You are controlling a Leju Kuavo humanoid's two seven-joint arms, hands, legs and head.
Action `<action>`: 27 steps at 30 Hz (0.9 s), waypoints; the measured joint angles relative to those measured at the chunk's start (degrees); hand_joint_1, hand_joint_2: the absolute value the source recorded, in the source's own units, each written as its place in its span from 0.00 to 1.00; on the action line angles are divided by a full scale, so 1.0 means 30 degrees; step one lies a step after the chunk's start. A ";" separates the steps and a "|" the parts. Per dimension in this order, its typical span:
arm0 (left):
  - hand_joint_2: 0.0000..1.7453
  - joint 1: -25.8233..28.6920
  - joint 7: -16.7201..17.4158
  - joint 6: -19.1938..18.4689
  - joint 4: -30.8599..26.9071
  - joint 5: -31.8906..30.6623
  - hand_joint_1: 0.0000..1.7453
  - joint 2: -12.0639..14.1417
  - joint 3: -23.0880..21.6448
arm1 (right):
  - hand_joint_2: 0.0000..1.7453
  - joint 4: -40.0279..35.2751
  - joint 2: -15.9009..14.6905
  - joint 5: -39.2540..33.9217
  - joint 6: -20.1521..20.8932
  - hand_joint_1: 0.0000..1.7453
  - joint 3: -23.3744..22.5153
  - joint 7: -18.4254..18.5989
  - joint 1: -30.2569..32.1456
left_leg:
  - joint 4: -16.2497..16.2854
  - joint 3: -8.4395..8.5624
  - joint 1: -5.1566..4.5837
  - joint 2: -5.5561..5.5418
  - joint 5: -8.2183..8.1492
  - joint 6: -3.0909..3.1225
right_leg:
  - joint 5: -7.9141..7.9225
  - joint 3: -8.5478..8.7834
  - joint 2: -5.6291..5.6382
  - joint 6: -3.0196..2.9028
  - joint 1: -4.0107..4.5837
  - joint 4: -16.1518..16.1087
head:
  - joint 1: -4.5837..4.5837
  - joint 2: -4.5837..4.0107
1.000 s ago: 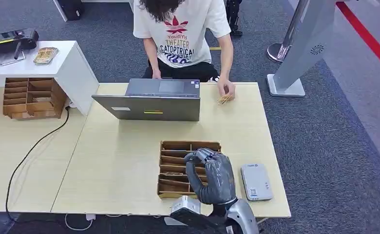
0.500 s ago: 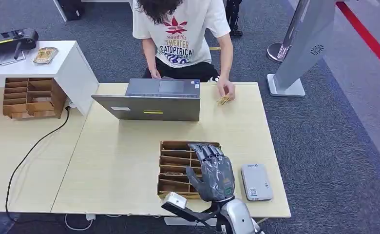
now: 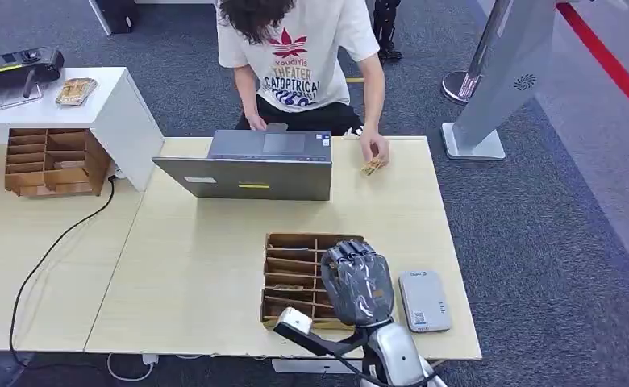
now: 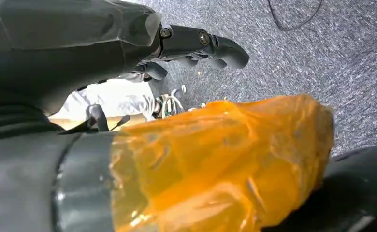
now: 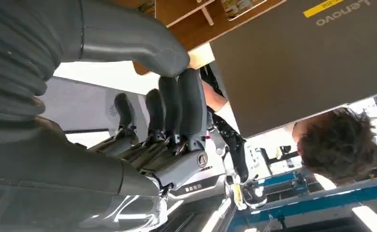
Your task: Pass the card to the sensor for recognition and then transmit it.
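A grey laptop (image 3: 251, 167) stands open at the far edge of the pale wooden table (image 3: 190, 266), and a person in a white printed T-shirt (image 3: 299, 56) leans over it. Off to the side, a second wooden organiser (image 3: 52, 161) sits under a white counter (image 3: 110, 113), which holds a black device (image 3: 17, 64) (possibly a scanner). A black cable (image 3: 57, 238) trails across the neighbouring table.

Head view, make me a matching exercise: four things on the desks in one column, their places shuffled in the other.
Things:
1. laptop
2. card reader
3. wooden card organizer
4. right hand

Places:
A. far side, before the person
B. near right corner of the desk
C. over the organizer's right part
D. between laptop and near edge

Pairs: 1-A, 2-B, 3-D, 4-C
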 joint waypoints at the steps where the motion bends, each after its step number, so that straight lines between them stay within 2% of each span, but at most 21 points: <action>1: 0.00 0.0000 -0.0007 0.0000 0.0000 -0.0022 0.00 0.0000 0.0007 | 1.00 0.0044 0.0000 0.0022 -0.0007 0.67 -0.0029 0.0000 0.0000 | 0.0000 -0.0001 0.0000 0.0000 0.0000 0.0000 | 0.0000 0.0000 0.0000 0.0000 0.0000 0.0000 | -0.0007 0.0000; 3: 0.00 0.0000 0.0000 0.0000 0.0000 -0.0029 0.00 0.0000 0.0036 | 1.00 0.0116 0.0000 0.0044 -0.0007 0.67 -0.0058 0.0000 -0.0025 | 0.0000 -0.0001 0.0000 0.0000 0.0000 0.0000 | 0.0000 -0.0001 0.0000 0.0000 0.0000 0.0000 | -0.0007 0.0000; 6: 0.00 0.0000 -0.0007 0.0000 0.0000 -0.0029 0.00 0.0000 0.0087 | 1.00 0.0153 0.0015 0.0044 0.0000 0.56 -0.0058 0.0000 -0.0064 | -0.0001 0.0000 0.0001 0.0000 0.0000 0.0000 | 0.0000 -0.0001 0.0000 0.0000 0.0000 0.0000 | 0.0000 0.0000; 8: 0.00 0.0002 0.0000 0.0000 0.0000 -0.0029 0.00 0.0000 0.0102 | 1.00 0.0189 0.0015 0.0044 0.0000 0.44 -0.0065 0.0000 -0.0062 | -0.0001 0.0001 0.0001 0.0000 0.0000 0.0000 | 0.0000 -0.0001 0.0000 0.0000 0.0000 0.0000 | -0.0007 0.0000; 11: 0.00 0.0002 0.0000 -0.0007 0.0000 -0.0044 0.00 0.0000 0.0109 | 1.00 0.0291 0.0015 0.0044 0.0007 0.50 -0.0073 0.0000 -0.0061 | -0.0001 0.0002 0.0001 0.0001 0.0000 0.0000 | 0.0000 -0.0001 0.0000 0.0000 0.0000 0.0000 | -0.0007 0.0000; 24: 0.00 0.0003 -0.0007 -0.0168 0.0000 -0.0029 0.00 0.0029 0.0262 | 1.00 0.0575 0.0007 0.0175 0.0131 0.49 -0.0444 0.0015 -0.0093 | 0.0000 0.0001 0.0000 0.0000 0.0000 0.0000 | 0.0000 -0.0001 0.0001 0.0000 0.0000 0.0000 | -0.0007 0.0000; 27: 0.00 0.0004 -0.0007 -0.0175 0.0000 -0.0029 0.00 0.0029 0.0269 | 1.00 0.0590 0.0007 0.0175 0.0131 0.54 -0.0459 0.0015 -0.0099 | -0.0001 0.0001 0.0001 0.0000 0.0000 0.0000 | 0.0000 -0.0001 0.0000 0.0000 0.0000 0.0000 | 0.0000 0.0000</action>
